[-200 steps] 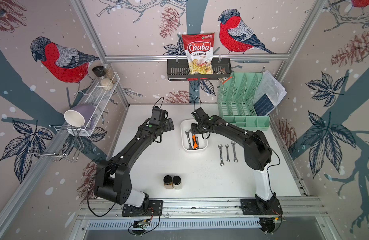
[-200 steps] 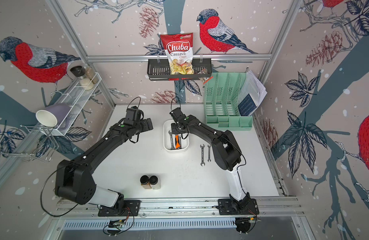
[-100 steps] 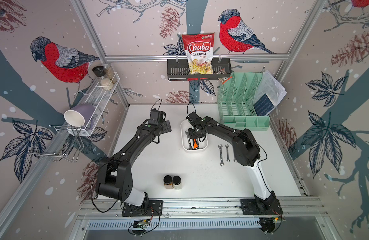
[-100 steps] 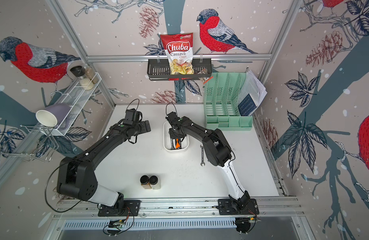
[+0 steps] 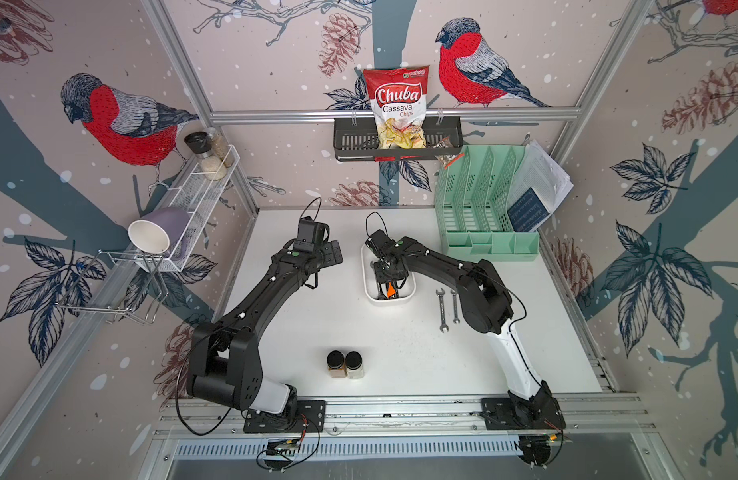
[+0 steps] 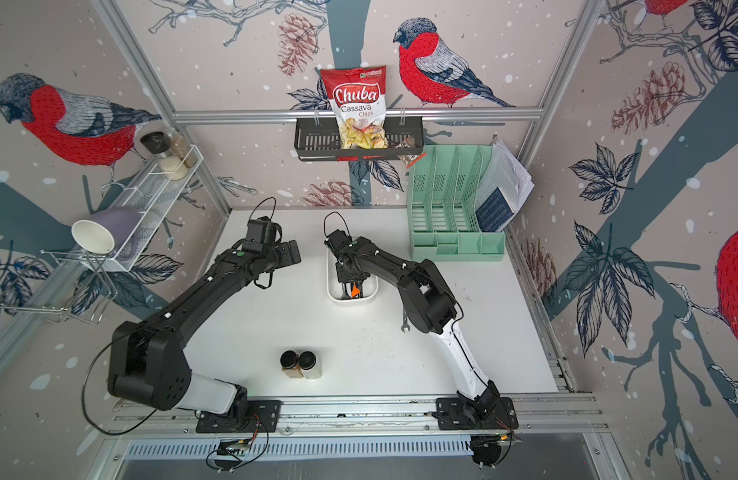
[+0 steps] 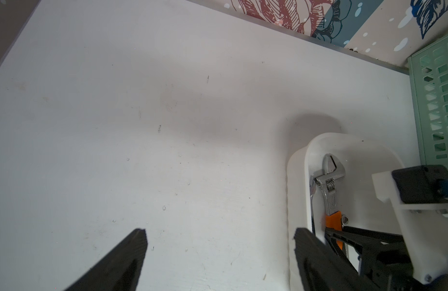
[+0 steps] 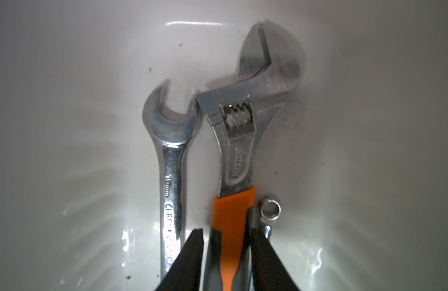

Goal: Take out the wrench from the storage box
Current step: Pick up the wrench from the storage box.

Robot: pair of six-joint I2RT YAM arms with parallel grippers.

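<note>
The storage box [image 5: 365, 272] [image 6: 331, 286] is a shallow white tray at mid-table. Inside lies an adjustable wrench [image 8: 239, 153] [image 7: 330, 191] with an orange grip [image 5: 390, 292], a plain steel wrench [image 8: 172, 176] beside it, and the ring end of a smaller wrench [image 8: 270, 209]. My right gripper [image 8: 225, 230] [image 5: 386, 282] reaches down into the box, open, its fingers straddling the orange grip, with a thin gap on one side. My left gripper [image 7: 220, 233] [image 5: 336, 253] hovers wide open over bare table just left of the box, holding nothing.
Three loose wrenches [image 5: 442, 309] lie on the table right of the box, partly under my right arm. Two spice jars [image 5: 345, 363] stand near the front. A mint-green file organiser [image 5: 483, 208] stands at the back right, and a black wall shelf [image 5: 396, 145] holds a chips bag.
My right gripper has moved down into the box, over the orange-handled wrench, and its jaws have widened slightly. The left arm has shifted only a little.
</note>
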